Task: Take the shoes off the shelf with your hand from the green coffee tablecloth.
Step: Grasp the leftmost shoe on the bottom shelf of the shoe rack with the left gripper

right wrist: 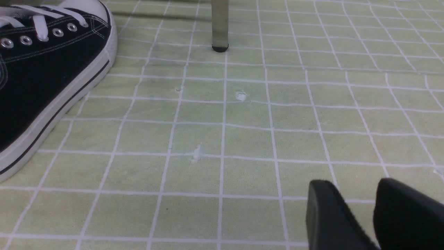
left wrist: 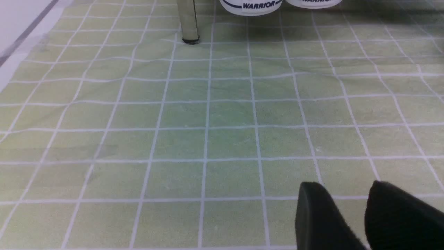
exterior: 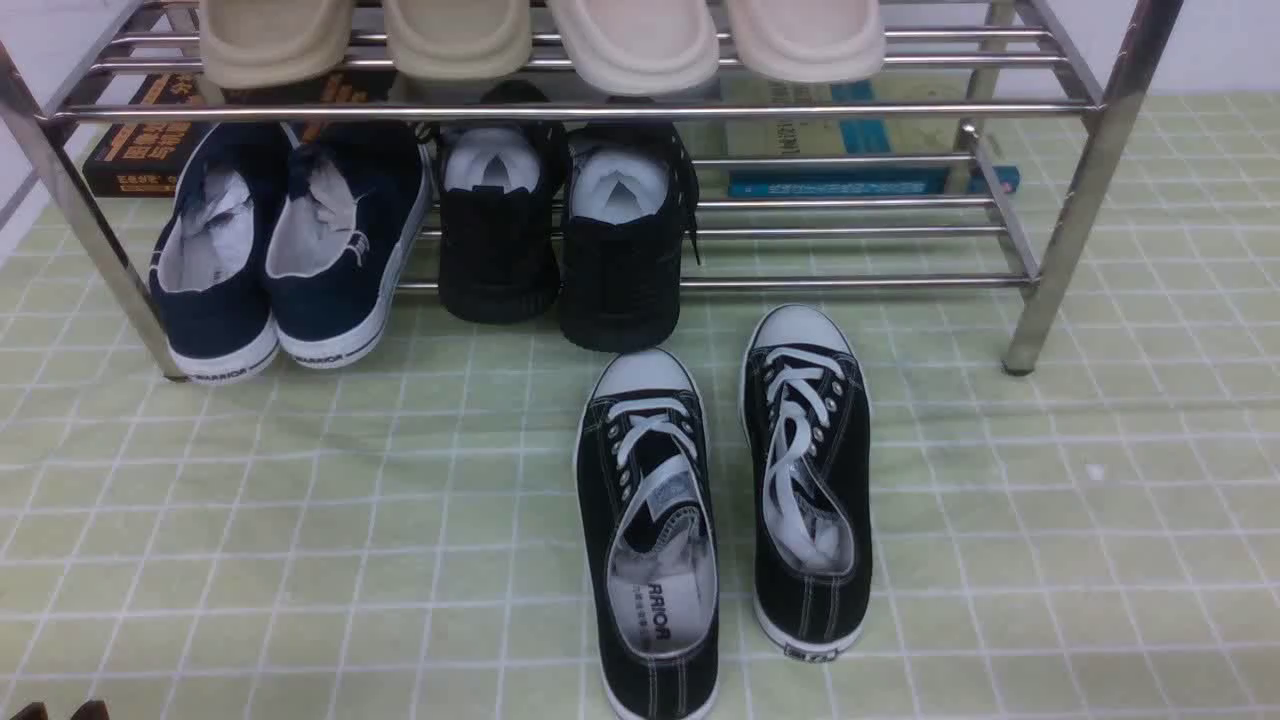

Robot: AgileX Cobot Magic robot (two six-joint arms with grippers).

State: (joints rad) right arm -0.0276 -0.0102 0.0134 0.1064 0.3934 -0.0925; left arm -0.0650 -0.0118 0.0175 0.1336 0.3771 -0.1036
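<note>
Left gripper (left wrist: 347,196) low over the tablecloth (left wrist: 194,139), jaws slightly parted, empty. Navy shoes (left wrist: 251,5) sit well ahead of them, heels outward on the shelf's (left wrist: 187,21) bottom tier. Best bet: widen, drive straight in, pinch one heel. Right gripper (right wrist: 350,194) parted, empty too.

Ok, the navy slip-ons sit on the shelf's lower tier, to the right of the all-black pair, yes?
Not quite. The navy slip-ons are on the lower tier of the shelf, but they sit to the left of the all-black pair, at the rack's left end. The front view shows it.
</note>
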